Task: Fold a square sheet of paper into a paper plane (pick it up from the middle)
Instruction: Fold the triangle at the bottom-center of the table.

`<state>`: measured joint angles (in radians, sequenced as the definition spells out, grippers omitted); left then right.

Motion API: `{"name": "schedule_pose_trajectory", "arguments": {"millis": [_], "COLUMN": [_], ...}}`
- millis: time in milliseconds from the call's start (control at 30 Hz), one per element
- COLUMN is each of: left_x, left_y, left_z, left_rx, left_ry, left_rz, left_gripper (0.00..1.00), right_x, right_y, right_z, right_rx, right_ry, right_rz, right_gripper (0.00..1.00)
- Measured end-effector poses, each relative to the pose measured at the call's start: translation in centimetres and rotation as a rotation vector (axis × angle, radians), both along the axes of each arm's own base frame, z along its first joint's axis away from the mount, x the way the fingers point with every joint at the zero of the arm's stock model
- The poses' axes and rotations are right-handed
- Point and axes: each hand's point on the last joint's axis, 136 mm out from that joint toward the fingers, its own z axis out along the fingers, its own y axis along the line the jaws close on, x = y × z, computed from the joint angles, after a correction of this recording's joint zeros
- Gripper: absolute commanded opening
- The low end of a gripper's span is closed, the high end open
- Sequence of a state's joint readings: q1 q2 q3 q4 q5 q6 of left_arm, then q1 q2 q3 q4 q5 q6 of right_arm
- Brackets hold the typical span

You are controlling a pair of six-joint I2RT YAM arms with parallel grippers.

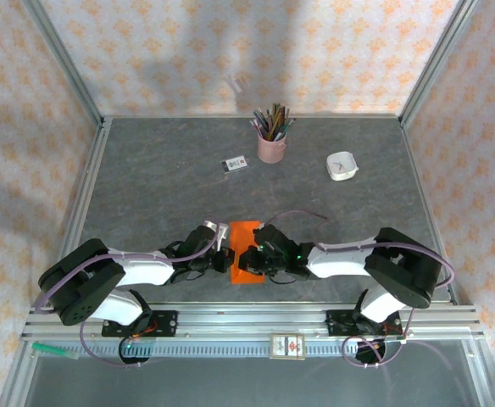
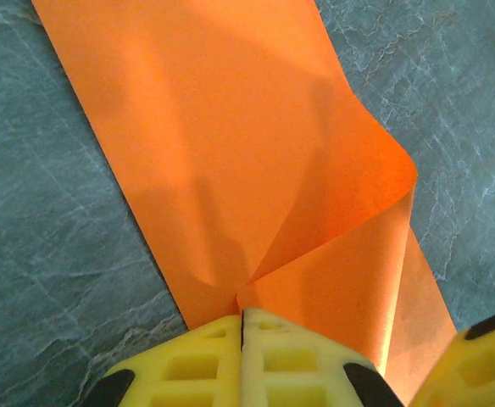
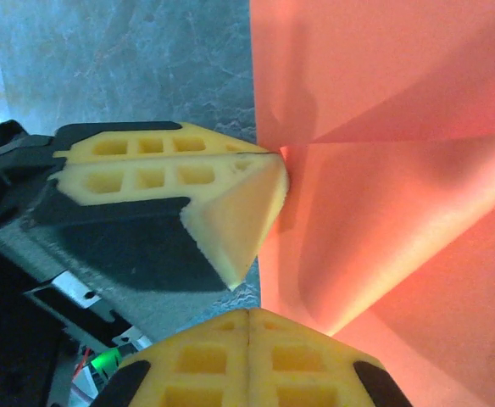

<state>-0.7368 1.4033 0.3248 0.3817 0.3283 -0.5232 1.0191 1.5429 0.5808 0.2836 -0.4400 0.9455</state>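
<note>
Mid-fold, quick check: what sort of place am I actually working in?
Probably a lab test cell for robot manipulation, not a home: aluminium frame posts hold patterned backdrop walls around a grey stone-look tabletop, with an aluminium mounting rail along its near edge.

top view bright and even, soft diffuse light, no hard glare; broad grey shadows smear across the patterned back wall (image 1: 171, 68), only faint ones under the arms on the table (image 1: 146, 186); straight rails lean slightly toward the frame edges, small far items soft. left wrist view sharp, warm light on the square sheet of paper (image 2: 222, 127) with a dim shadow band down its middle and a bright rim on the curled flap; left gripper (image 2: 241, 326) at the bottom edge a bit soft. right wrist view washed pinkish, paper overexposed, right gripper (image 3: 249, 326) blurred close up, pale glare at top-left corner
</note>
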Motion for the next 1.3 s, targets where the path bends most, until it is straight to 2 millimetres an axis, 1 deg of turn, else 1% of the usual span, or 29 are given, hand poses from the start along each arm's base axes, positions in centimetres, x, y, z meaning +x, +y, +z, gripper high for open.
{"name": "schedule_pose_trajectory", "arguments": {"millis": [233,367,533,600,700,867,967,1100,1300], "left_x": [0.0,0.0,0.0,0.0,0.0,0.0,0.0,0.0,0.0], "left_y": [0.0,0.0,0.0,0.0,0.0,0.0,0.0,0.0,0.0], "left_z": [0.0,0.0,0.0,0.0,0.0,0.0,0.0,0.0,0.0], "left_rx": [0.0,0.0,0.0,0.0,0.0,0.0,0.0,0.0,0.0], "left_ry": [0.0,0.0,0.0,0.0,0.0,0.0,0.0,0.0,0.0], "left_rz": [0.0,0.0,0.0,0.0,0.0,0.0,0.0,0.0,0.0], "left_gripper": [0.0,0.0,0.0,0.0,0.0,0.0,0.0,0.0,0.0], "right_x": [0.5,0.3,0.3,0.4,0.8,2.6,3.7,4.4,4.3], "right_y": [-0.6,-1.2,-1.8,-2.1,-1.9,-1.2,-1.0,-1.5,-3.0], "right_z": [-1.6,-2.5,-2.5,-2.4,-1.6,0.4,1.0,0.0,-1.9], "right_rx": [-0.043,-0.074,-0.091,-0.1,-0.098,-0.06,-0.051,-0.078,-0.128], "right_ry": [0.014,0.026,0.023,0.024,0.014,-0.025,-0.046,-0.04,-0.022], "right_rz": [-0.016,-0.016,-0.015,-0.014,-0.014,-0.03,-0.039,-0.044,-0.045], "right_gripper": [0.0,0.0,0.0,0.0,0.0,0.0,0.0,0.0,0.0]}}
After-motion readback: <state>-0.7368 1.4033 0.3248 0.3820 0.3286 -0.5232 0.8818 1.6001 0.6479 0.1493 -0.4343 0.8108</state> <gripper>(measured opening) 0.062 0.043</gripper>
